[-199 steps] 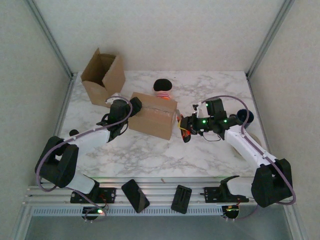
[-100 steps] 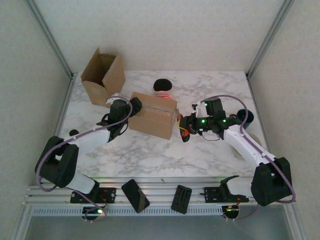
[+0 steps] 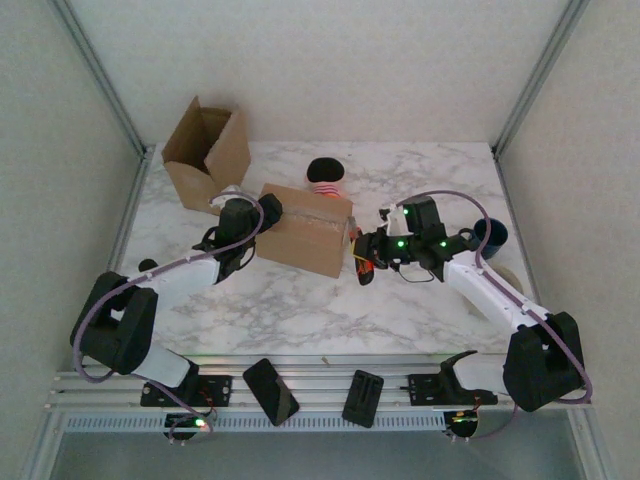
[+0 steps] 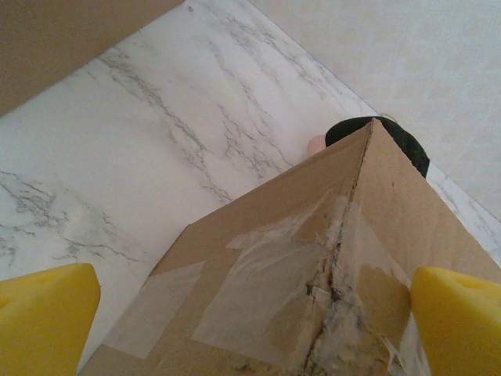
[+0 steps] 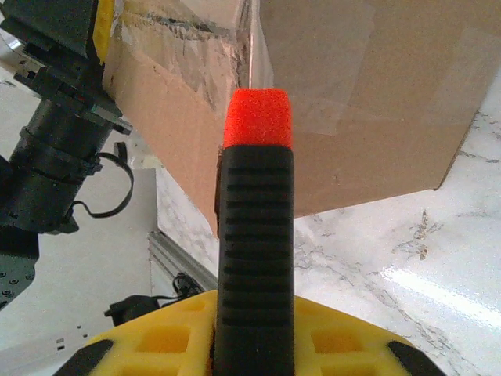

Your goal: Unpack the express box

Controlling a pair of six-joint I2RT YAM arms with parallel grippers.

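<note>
Taped box (image 3: 305, 230): lay closed on the marble table (image 3: 400, 310), about midway between the two arms; clear tape ran along its seams and corner (image 4: 313, 266).
Left gripper (image 3: 262, 212): sat at the box's left end with its jaws spread wide; the yellow fingers (image 4: 43, 317) stood on either side of the box's corner, and whether they touched the cardboard could not be told.
Right gripper (image 3: 368, 262): was just off the box's right end, clamped on a black-handled tool (image 5: 254, 235).
Tool tip (image 5: 258, 117): was a thin grey blade and pointed at the vertical corner edge of the box; whether it touched could not be told.
Open box (image 3: 207, 150): stood behind and to the left of the taped box, apart from it, flaps up.
Black-and-pink striped thing (image 3: 325, 172): sat just behind the taped box; what it was could not be told.
Dark blue round thing (image 3: 492, 235): lay well to the right of the taped box, beyond the right arm.
</note>
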